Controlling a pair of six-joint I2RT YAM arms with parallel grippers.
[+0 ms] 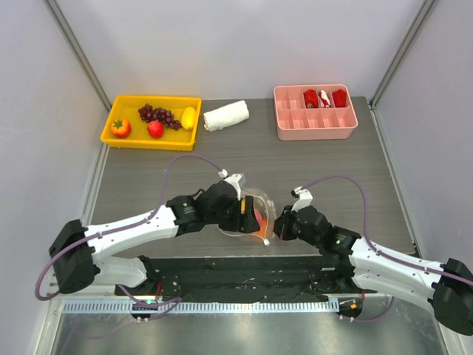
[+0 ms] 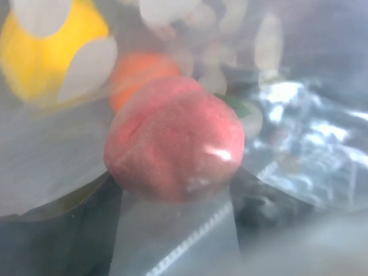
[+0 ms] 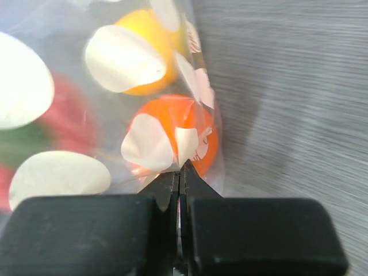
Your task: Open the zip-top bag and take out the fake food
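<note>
Zip-top bag (image 1: 257, 216) is held up over the grey table (image 1: 332, 177) at mid-front, between the two arms. The left gripper (image 1: 242, 212) reaches into its left side, and grasps the red piece. The right gripper (image 3: 179, 172) is clenched on the bag's thin right edge. Through the clear, floppy, pale-dotted film show three smooth rounded pieces of fake food (image 2: 172, 138): one red, one orange, one yellow.
</note>
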